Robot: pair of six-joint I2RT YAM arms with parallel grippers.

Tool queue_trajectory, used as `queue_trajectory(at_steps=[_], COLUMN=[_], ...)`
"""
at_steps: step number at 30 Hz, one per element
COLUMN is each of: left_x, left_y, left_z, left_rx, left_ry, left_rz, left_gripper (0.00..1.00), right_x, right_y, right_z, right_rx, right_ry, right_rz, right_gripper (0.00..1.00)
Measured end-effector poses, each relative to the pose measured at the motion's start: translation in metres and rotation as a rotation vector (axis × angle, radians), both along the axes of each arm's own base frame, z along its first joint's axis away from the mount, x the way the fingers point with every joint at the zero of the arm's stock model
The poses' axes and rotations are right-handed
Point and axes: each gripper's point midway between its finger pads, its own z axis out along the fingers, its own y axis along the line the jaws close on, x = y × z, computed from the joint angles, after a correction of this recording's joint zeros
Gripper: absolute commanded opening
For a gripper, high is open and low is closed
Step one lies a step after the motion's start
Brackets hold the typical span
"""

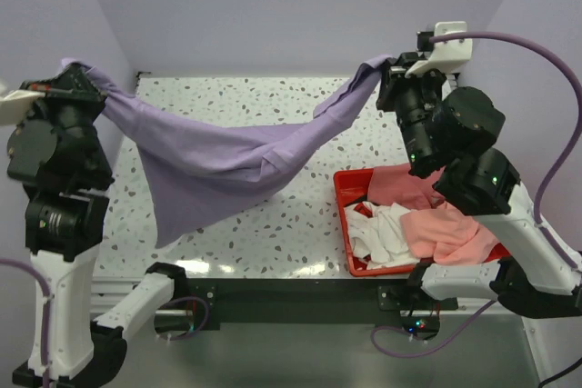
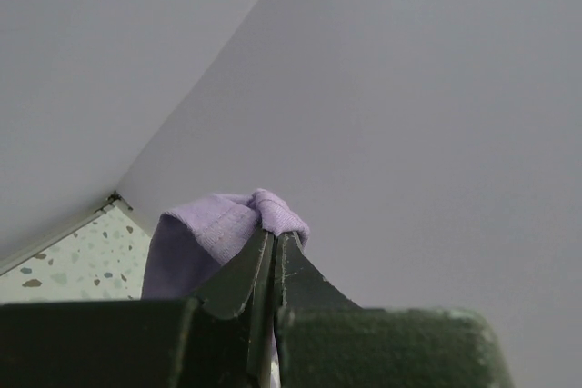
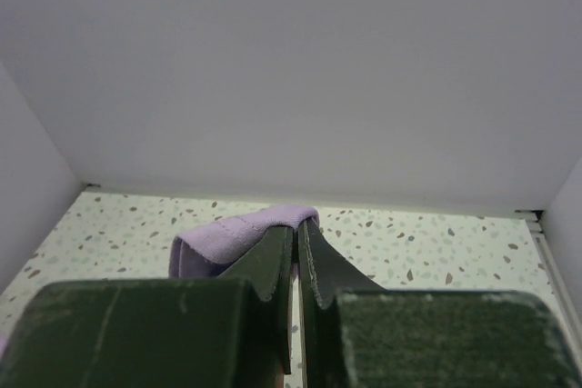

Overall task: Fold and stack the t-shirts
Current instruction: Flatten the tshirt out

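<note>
While it sags between them (held aloft), both jaws clamp the lavender t-shirt (image 1: 218, 156).

Top view looked down on the worktop (image 1: 300, 224) from behind; wrist views looked forward, close on the shared lavender t-shirt (image 1: 227, 156).

The lavender t-shirt (image 1: 218, 156) is soft, matt cloth; the counter (image 1: 273, 229) is smooth and speckled; the red bin (image 1: 342, 206) is glossy plastic.

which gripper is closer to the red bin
Right. The right gripper holds the lavender shirt up just beyond the red bin; the left gripper is across the table.
</note>
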Motion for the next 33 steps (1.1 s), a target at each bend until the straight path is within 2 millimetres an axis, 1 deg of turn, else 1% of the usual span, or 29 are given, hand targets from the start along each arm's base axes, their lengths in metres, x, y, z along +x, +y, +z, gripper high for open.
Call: queue_trajectory(at_steps=[1, 3, 4, 5, 6, 9, 11, 12, 13, 14, 15, 16, 17, 19, 20, 22, 24, 25, 26, 27, 28, 29, 30, 31, 32, 33], left_x=[0.013, 0.048, 0.063, 0.081, 0.102, 0.166, 0.21, 0.233, 0.251, 0.273, 0.289, 0.298, 0.303, 0.3, 0.294, 0.272, 0.243, 0.227, 0.211, 0.198, 0.184, 0.17, 0.157, 0.148, 0.143, 0.136], left_y=[-0.002, -0.009, -0.012, -0.016, -0.02, -0.029, -0.031, -0.033, -0.034, -0.036, -0.038, -0.038, -0.039, -0.036, -0.032, -0.02, -0.009, -0.005, -0.004, -0.005, -0.007, -0.008, -0.008, -0.007, -0.002, 0.003], left_z=[-0.002, -0.012, -0.016, -0.022, -0.029, -0.051, -0.057, -0.058, -0.052, -0.039, -0.027, -0.016, -0.009, 0.006, 0.014, 0.03, 0.053, 0.066, 0.077, 0.084, 0.088, 0.087, 0.08, 0.064, 0.039, 0.008], left_rx=[0.01, 0.036, 0.048, 0.065, 0.082, 0.134, 0.158, 0.17, 0.177, 0.186, 0.195, 0.204, 0.214, 0.225, 0.226, 0.234, 0.244, 0.252, 0.26, 0.265, 0.268, 0.268, 0.259, 0.242, 0.218, 0.179], left_ry=[0.023, 0.09, 0.116, 0.149, 0.186, 0.285, 0.316, 0.32, 0.316, 0.276, 0.234, 0.195, 0.169, 0.112, 0.081, 0.034, -0.018, -0.046, -0.071, -0.087, -0.099, -0.104, -0.093, -0.063, -0.023, 0.033], left_rz=[0.001, 0.001, 0.0, -0.002, -0.006, -0.023, -0.058, -0.083, -0.114, -0.15, -0.18, -0.203, -0.225, -0.263, -0.275, -0.272, -0.251, -0.238, -0.231, -0.23, -0.23, -0.226, -0.218, -0.207, -0.187, -0.163], left_gripper=[0.0, 0.0, 0.0, 0.0, 0.0, 0.0, 0.0, 0.0, 0.0, 0.0, 0.0, 0.0, 0.0, 0.0, 0.0, 0.0, 0.0, 0.0, 0.0, 0.0, 0.0, 0.0, 0.0, 0.0, 0.0, 0.0], right_x=[0.006, 0.021, 0.031, 0.046, 0.063, 0.121, 0.163, 0.183, 0.202, 0.219, 0.232, 0.242, 0.247, 0.25, 0.248, 0.238, 0.219, 0.21, 0.197, 0.183, 0.17, 0.156, 0.143, 0.13, 0.12, 0.115], right_y=[0.003, 0.007, 0.008, 0.011, 0.012, 0.025, 0.04, 0.047, 0.055, 0.063, 0.068, 0.072, 0.074, 0.076, 0.076, 0.072, 0.062, 0.056, 0.049, 0.04, 0.032, 0.024, 0.017, 0.009, 0.005, 0.004], right_z=[-0.002, -0.004, -0.006, -0.008, -0.011, -0.032, -0.044, -0.046, -0.044, -0.04, -0.036, -0.033, -0.029, -0.018, -0.008, 0.012, 0.029, 0.034, 0.039, 0.043, 0.043, 0.042, 0.036, 0.024, 0.004, -0.02], right_rx=[-0.019, -0.046, -0.054, -0.065, -0.07, -0.117, -0.134, -0.133, -0.126, -0.113, -0.097, -0.082, -0.068, -0.042, -0.02, 0.014, 0.033, 0.038, 0.04, 0.047, 0.053, 0.067, 0.085, 0.098, 0.107, 0.111], right_ry=[0.004, 0.01, 0.014, 0.022, 0.029, 0.07, 0.087, 0.085, 0.071, 0.046, 0.019, -0.007, -0.028, -0.073, -0.106, -0.163, -0.194, -0.203, -0.207, -0.214, -0.209, -0.204, -0.201, -0.179, -0.146, -0.103], right_rz=[-0.012, -0.031, -0.043, -0.056, -0.073, -0.104, -0.103, -0.101, -0.093, -0.089, -0.091, -0.089, -0.088, -0.074, -0.07, -0.053, -0.048, -0.044, -0.038, -0.033, -0.028, -0.023, -0.015, -0.009, 0.0, 0.016], right_gripper=[0.0, 0.0, 0.0, 0.0, 0.0, 0.0, 0.0, 0.0, 0.0, 0.0, 0.0, 0.0, 0.0, 0.0, 0.0, 0.0, 0.0, 0.0, 0.0, 0.0, 0.0, 0.0, 0.0, 0.0, 0.0, 0.0])
